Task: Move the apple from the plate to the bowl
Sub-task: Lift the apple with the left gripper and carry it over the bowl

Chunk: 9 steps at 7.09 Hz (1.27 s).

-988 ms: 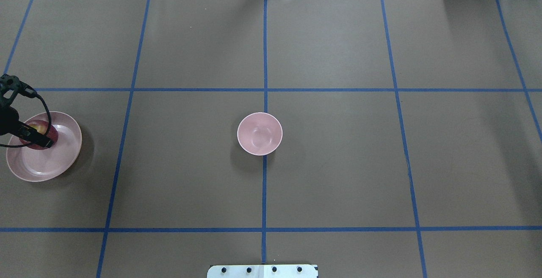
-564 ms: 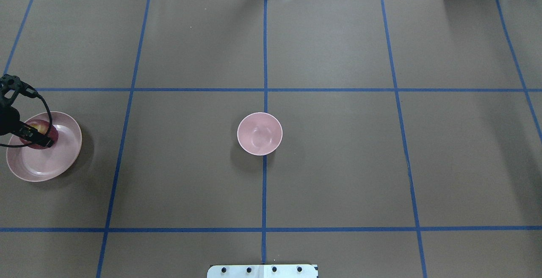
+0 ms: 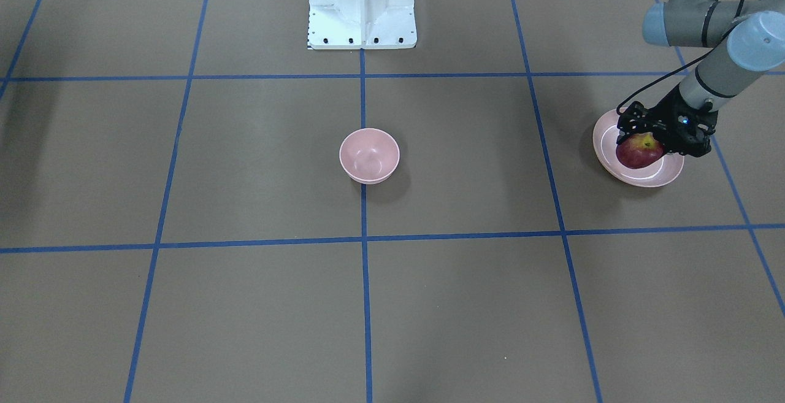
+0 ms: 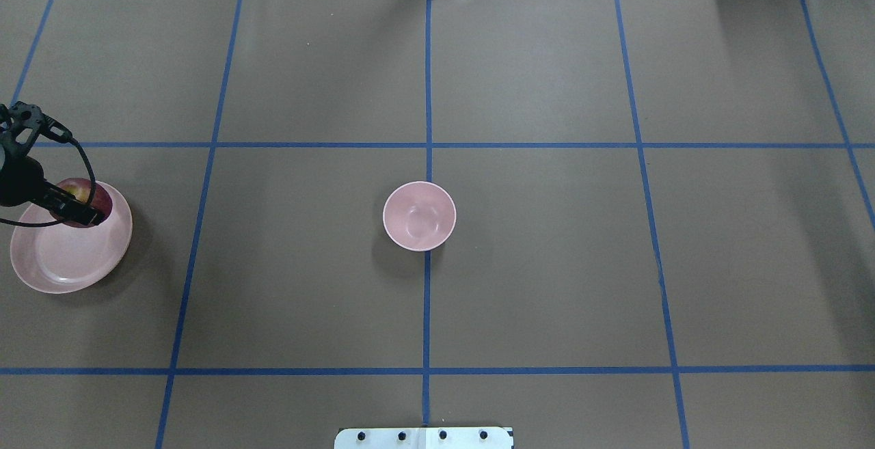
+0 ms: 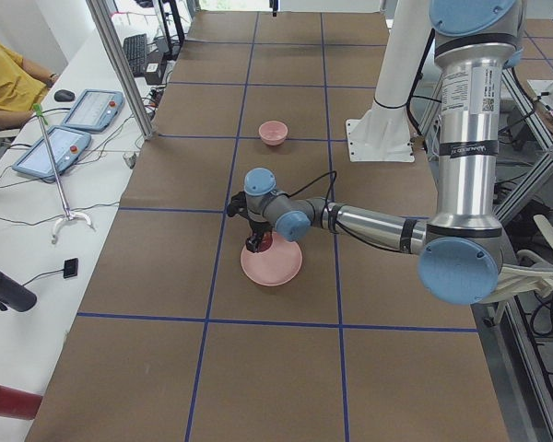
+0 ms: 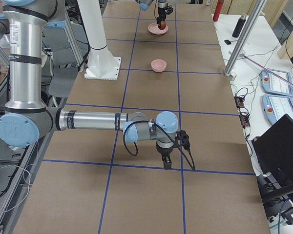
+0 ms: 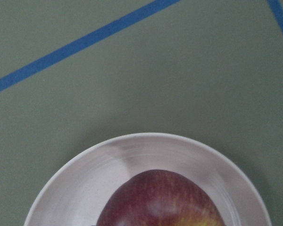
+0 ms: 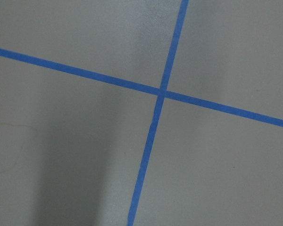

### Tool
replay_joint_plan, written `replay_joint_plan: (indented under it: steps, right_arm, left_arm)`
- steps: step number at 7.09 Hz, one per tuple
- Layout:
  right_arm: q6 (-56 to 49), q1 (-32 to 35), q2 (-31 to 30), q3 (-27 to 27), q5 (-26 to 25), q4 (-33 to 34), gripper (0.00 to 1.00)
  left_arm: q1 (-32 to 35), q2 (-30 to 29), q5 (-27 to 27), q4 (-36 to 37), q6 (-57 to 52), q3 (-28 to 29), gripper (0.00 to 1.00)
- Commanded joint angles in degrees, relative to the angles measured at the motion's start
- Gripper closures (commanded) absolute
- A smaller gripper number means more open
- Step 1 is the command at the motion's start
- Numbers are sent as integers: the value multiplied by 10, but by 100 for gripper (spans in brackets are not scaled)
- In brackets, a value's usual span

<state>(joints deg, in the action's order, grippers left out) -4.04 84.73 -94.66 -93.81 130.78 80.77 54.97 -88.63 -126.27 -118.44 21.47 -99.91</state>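
So, my left gripper [image 4: 77, 204] is closed around the small dark red apple [image 3: 639, 151] — holding it just above the wide, shallow pale pink plate [image 4: 61, 264] — with the small pale pink bowl [image 4: 419, 216] well off to its right.

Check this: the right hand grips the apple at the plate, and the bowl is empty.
Wrong arm. The left hand grips the apple at the plate, as the front-facing view shows, where that arm comes in on the view's right. The bowl is empty, as stated.
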Motion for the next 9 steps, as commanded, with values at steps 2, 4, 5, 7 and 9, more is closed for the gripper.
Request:
replay_joint_plan:
  steps: [2, 4, 5, 7, 9]
  right_arm:
    - [0, 0, 0, 0, 0, 0, 0]
    - [1, 0, -1, 0, 0, 0, 0]
    - [1, 0, -1, 2, 0, 0, 0]
    - [1, 0, -1, 6, 0, 0, 0]
    - [1, 0, -1, 11, 0, 0, 0]
  left_arm:
    - [-39, -92, 7, 54, 130, -16, 65]
    - [-76, -171, 7, 105, 211, -16, 65]
    - [-98, -206, 8, 136, 246, -16, 65]
    - [-141, -280, 28, 208, 301, -15, 65]
    - [-189, -361, 88, 302, 343, -9, 65]
